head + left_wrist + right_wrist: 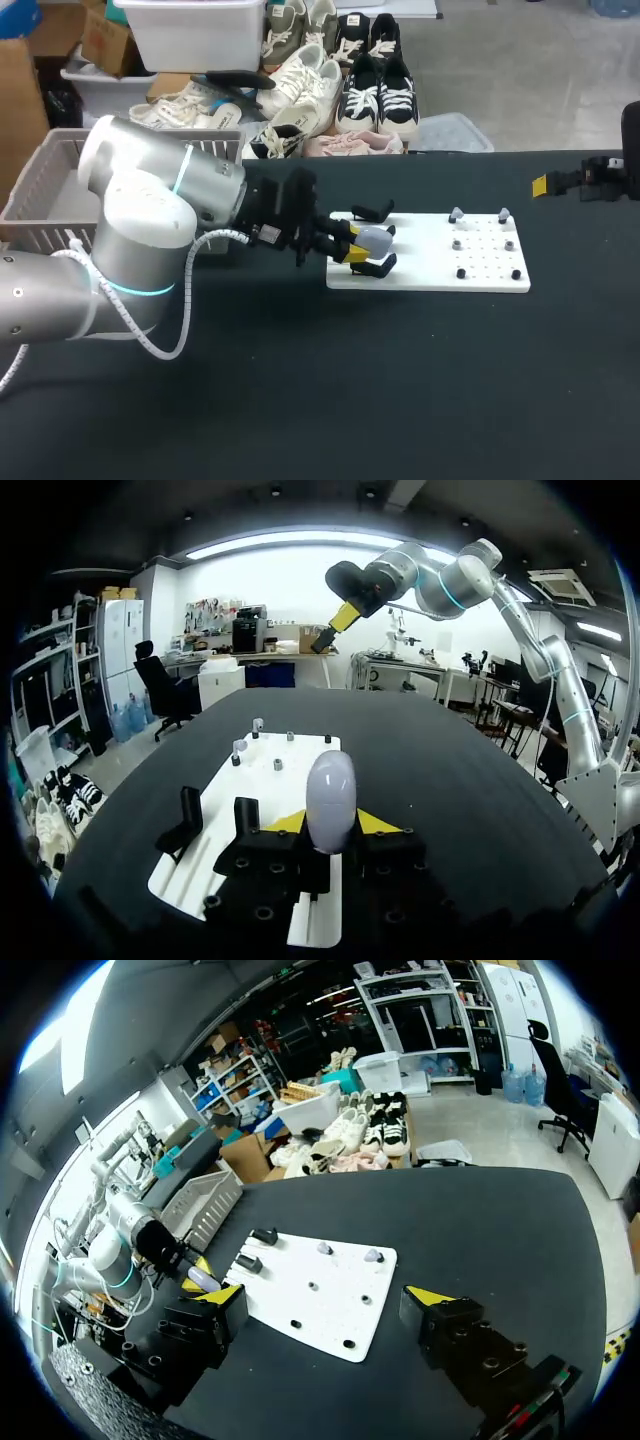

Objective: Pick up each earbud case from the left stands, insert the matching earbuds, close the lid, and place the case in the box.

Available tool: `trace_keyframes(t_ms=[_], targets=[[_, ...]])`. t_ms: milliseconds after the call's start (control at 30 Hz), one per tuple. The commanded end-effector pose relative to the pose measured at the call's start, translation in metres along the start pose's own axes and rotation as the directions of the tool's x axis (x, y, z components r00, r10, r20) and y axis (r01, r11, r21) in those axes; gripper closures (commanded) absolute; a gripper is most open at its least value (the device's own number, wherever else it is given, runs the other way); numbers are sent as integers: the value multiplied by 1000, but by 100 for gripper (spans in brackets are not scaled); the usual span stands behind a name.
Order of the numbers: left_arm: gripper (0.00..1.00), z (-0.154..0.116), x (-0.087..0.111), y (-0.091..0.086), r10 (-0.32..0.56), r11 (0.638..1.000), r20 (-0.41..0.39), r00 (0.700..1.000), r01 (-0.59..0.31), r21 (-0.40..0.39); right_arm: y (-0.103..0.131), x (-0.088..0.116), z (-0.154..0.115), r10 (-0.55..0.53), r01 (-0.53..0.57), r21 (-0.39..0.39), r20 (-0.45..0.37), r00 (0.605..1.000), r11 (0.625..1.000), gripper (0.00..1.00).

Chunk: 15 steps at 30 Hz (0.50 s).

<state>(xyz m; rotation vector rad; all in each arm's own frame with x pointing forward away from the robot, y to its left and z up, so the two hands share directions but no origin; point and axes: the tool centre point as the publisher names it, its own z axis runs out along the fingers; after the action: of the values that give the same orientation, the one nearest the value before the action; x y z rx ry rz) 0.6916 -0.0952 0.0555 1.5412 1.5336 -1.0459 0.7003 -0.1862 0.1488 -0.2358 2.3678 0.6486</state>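
A pale grey, egg-shaped earbud case [330,798] stands upright at the left end of the white board [430,265]. My left gripper [331,825] is shut on the case, one yellow tip against each side. In the head view, the left gripper [360,246] holds the case [377,240] over a black stand [376,266]. A second, empty black stand [372,212] sits just behind. Two small earbuds [456,214] [504,214] rest at the board's far right. My right gripper [545,185] hovers open beyond the board's right end. In the right wrist view, the right gripper [325,1310] has nothing between its fingers.
A grey slatted basket [50,190] stands at the table's back left, behind my left arm. Small pegs [461,272] dot the board's right half. My right arm [400,575] shows high above the far table edge in the left wrist view.
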Motion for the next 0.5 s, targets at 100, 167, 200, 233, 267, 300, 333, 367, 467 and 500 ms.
trace_keyframes(t_ms=[100, 167, 200, 233, 267, 300, 333, 367, 467, 500], targets=[[100, -18, -18, -27, 19, 999, 74, 997, -16, -35, -1, -1, 0, 0, 0, -2, -3, 1000, 1000, 0], [100, -20, -25, -34, 28, 999, 96, 995, -25, -34, -1, -1, 0, 0, 0, -2, -3, 1000, 1000, 0], [100, -21, -29, -38, 33, 999, 107, 994, -29, -37, -1, -1, 0, 0, 0, -2, -3, 1000, 1000, 0], [100, -22, -32, -41, 40, 999, 117, 992, -36, -39, -1, -1, 0, 0, 0, -2, -3, 1000, 1000, 0], [100, -22, -35, -44, 47, 998, 126, 991, -41, -42, -1, -1, 0, 0, 0, -2, -3, 1000, 1000, 0], [100, -23, -38, -48, 51, 998, 138, 989, -45, -48, -1, -1, 0, 0, 0, -2, -3, 1000, 1000, 0], [100, -22, -40, -50, 57, 997, 147, 987, -49, -55, -1, -1, 0, 0, 0, -2, -3, 1000, 1000, 0], [100, -22, -43, -53, 62, 997, 156, 986, -53, -62, -1, -1, 0, 0, 0, -2, -3, 1000, 1000, 0], [100, -20, -50, -60, 83, 993, 181, 980, -66, -100, -1, -1, 0, 0, 0, -2, -3, 1000, 1000, 0], [100, -19, -52, -62, 83, 993, 188, 979, -64, -103, -1, -1, 0, 0, 0, -2, -3, 1000, 1000, 0]])
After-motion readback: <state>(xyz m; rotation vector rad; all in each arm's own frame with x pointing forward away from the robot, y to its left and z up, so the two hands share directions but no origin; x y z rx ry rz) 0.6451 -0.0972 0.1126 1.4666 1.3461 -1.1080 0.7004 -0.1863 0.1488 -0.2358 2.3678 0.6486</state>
